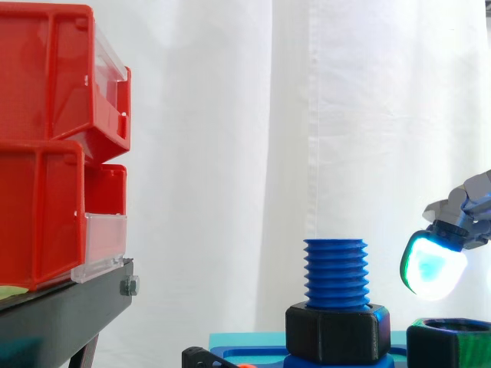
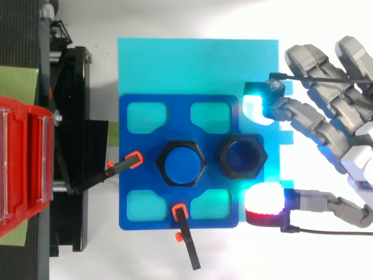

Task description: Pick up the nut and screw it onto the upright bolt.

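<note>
Black nut [image 2: 241,156] loose on the fixture, hand [image 2: 317,125] open beside it.

Seen from above, the nut lies flat on the blue plate [image 2: 131,192], just beside the upright blue bolt [image 2: 182,163] at its 3 o'clock; the bolt's foot sits in a black hex collar [image 1: 337,333]. The hand reaches in from 3 o'clock with fingers spread and bent. Its glowing fingertips [image 2: 265,201] stand at the nut's 1 and 5 o'clock and grip nothing. Red bins [image 1: 46,153] sit at 9 o'clock.

Red bins [image 1: 38,215] on blk stand [image 1: 69,314], white curtain [image 1: 230,153] behind; orange-tipped clamps [image 2: 125,163], prob. two, on blue plate [image 2: 131,137].
</note>
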`<state>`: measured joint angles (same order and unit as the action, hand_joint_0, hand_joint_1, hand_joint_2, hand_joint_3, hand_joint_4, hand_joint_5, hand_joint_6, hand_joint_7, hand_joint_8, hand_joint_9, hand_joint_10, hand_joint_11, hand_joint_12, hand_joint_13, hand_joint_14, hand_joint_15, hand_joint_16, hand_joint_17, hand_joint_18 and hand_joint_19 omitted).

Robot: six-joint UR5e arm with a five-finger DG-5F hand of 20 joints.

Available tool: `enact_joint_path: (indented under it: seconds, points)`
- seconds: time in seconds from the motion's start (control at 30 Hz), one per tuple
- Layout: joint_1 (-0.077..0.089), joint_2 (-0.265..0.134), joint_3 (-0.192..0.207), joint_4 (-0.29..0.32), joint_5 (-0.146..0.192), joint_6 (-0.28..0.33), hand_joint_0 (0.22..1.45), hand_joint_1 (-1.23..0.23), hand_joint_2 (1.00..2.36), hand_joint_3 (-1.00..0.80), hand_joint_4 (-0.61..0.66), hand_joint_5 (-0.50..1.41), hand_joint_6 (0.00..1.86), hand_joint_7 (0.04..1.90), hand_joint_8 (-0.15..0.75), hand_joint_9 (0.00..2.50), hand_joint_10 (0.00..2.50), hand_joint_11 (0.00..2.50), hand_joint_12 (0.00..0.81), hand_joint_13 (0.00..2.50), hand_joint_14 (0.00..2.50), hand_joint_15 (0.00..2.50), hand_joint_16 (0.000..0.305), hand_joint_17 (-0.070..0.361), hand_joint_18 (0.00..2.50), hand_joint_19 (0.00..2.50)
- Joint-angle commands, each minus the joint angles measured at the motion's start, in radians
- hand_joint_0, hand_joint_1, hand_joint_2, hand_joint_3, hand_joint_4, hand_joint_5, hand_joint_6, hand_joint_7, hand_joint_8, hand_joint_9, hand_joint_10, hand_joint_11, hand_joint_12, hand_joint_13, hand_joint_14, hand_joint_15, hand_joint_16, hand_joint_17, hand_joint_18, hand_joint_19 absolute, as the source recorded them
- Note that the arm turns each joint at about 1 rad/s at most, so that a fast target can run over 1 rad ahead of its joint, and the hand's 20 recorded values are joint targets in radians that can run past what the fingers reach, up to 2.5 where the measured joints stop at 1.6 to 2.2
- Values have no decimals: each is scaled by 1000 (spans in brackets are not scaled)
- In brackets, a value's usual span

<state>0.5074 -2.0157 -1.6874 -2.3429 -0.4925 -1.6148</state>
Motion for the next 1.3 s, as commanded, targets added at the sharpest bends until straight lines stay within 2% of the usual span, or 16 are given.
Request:
enact_joint_path:
  seconds: [0.0, 0.2, 0.43, 0.53, 0.6, 0.7, 0.87, 1.03, 1.27]
  points:
    - [2, 0, 0, 2, -1, 0, 321, -524, 1000, -500, 163, -293, 502, 824, 251, 3, 0, 0, 409, 168, 0, 0, 57, 127, 0, 0]
    - [10, -6, 0, 4, 3, -2, 327, -534, 1000, -500, 169, -291, 502, 821, 250, 14, 0, 0, 404, 184, 0, 0, 56, 125, 0, 0]
    - [11, -8, 0, 4, 2, -2, 337, -551, 1000, -500, 177, -281, 502, 812, 253, 67, 0, 0, 401, 224, 0, 0, 54, 122, 0, 0]
    - [13, -31, 0, 4, 3, 7, 339, -542, 1000, -500, 178, -278, 502, 817, 255, 79, 0, 0, 397, 235, 0, 0, 54, 122, 0, 0]
    - [11, -43, 17, -4, 5, 18, 341, -538, 1000, -500, 178, -278, 502, 818, 254, 81, 0, 0, 396, 242, 0, 0, 54, 121, 8, 0]
    - [8, -43, 18, -33, 0, 21, 344, -540, 1000, -500, 178, -277, 502, 816, 254, 87, 0, 0, 394, 244, 0, 0, 53, 120, 10, 0]
    - [7, -43, 18, -39, 0, 32, 351, -551, 1000, -500, 183, -274, 502, 820, 252, 103, 0, 0, 386, 259, 0, 0, 53, 118, 21, 0]
    - [8, -44, 18, -39, -1, 36, 386, -599, 1000, -500, 210, -250, 502, 895, 251, 184, 0, 0, 364, 318, 0, 0, 49, 109, 94, 0]
    - [2, -44, 18, -41, -11, 35, 479, -621, 1000, -500, 236, -210, 502, 1091, 227, 329, 0, 0, 311, 424, 0, 0, 38, 85, 217, 0]
